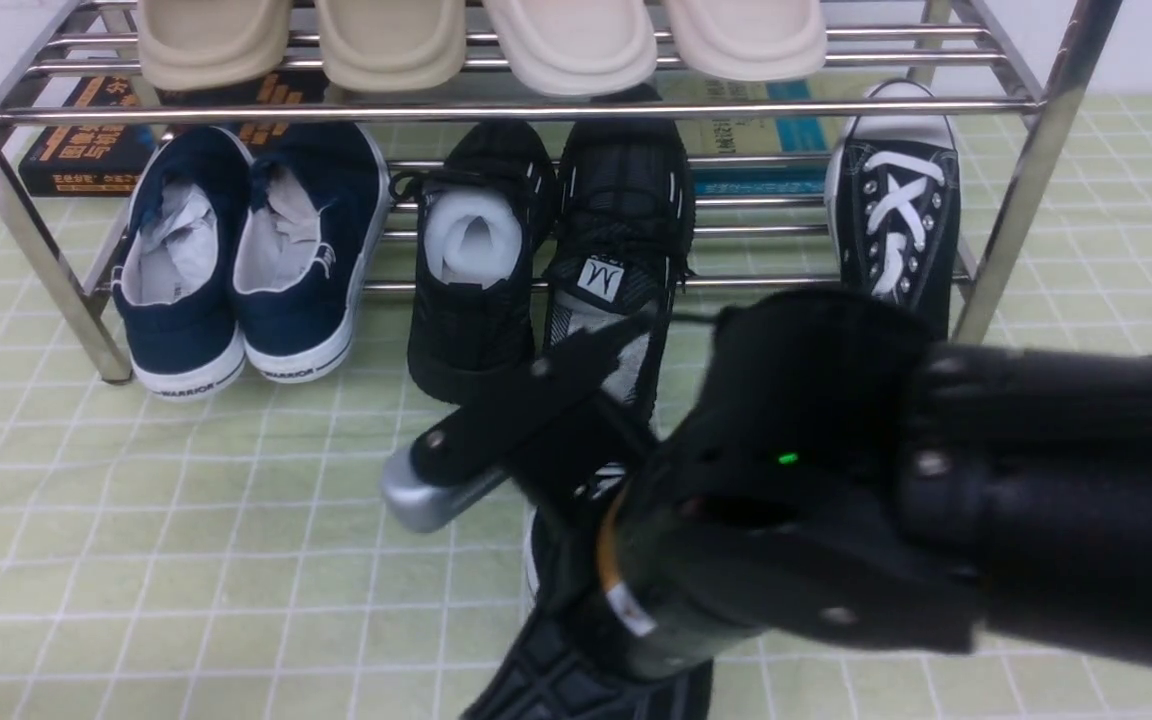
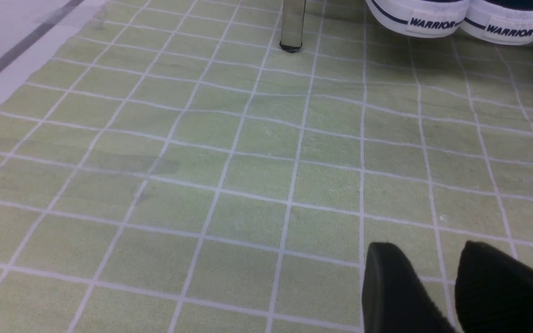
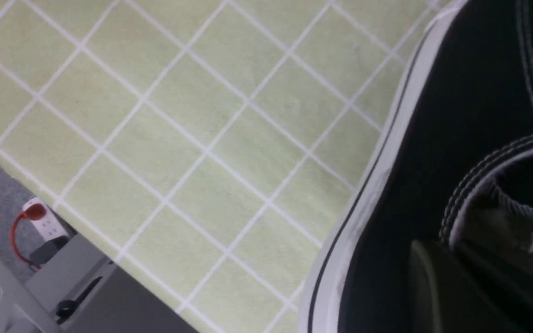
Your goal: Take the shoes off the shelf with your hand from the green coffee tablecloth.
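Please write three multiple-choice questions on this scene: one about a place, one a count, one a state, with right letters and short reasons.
1. Where on the chrome tube shelf's lower tier stands the black canvas sneaker with white laces? A left end B middle C right end
2. How many beige slippers lie on the top tier? A two B four C six
3. The left gripper is: A open, empty B shut on a shoe C holding a book
1 C, by the right legs. 2 B, four soles in a row. 3 A, pale green checked cloth shows between its fingers.
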